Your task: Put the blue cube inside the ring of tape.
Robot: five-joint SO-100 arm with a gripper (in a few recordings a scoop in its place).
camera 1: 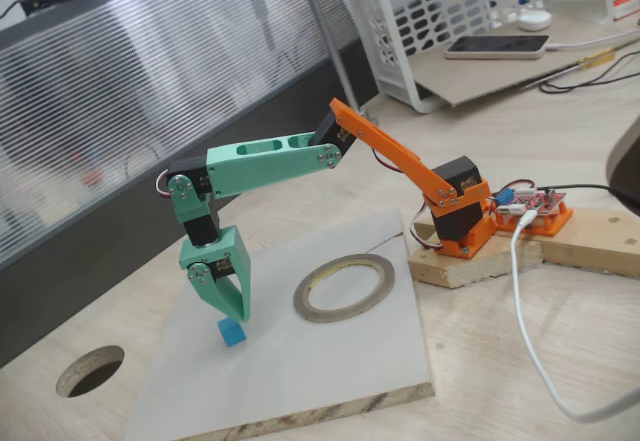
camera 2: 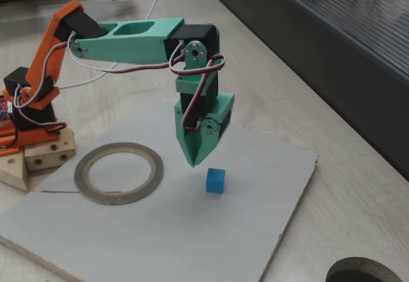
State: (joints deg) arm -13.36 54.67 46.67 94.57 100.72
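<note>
Both fixed views look down obliquely from opposite sides of the white board [camera 1: 330, 361] [camera 2: 160, 231], sharing the arm [camera 1: 270, 156] [camera 2: 137, 39], both fairly near.

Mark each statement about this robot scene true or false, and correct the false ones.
1. The blue cube lies inside the ring of tape. False: it sits on the white board, outside the ring.
2. The gripper points down near the cube. True.
3. The gripper is holding the cube. False: in a fixed view the cube rests on the board, apart from the fingertips.
4. The ring lies flat on the board. True.
5. The round tabletop hole is cut in the white board. False: it is in the wooden table beside the board.
</note>
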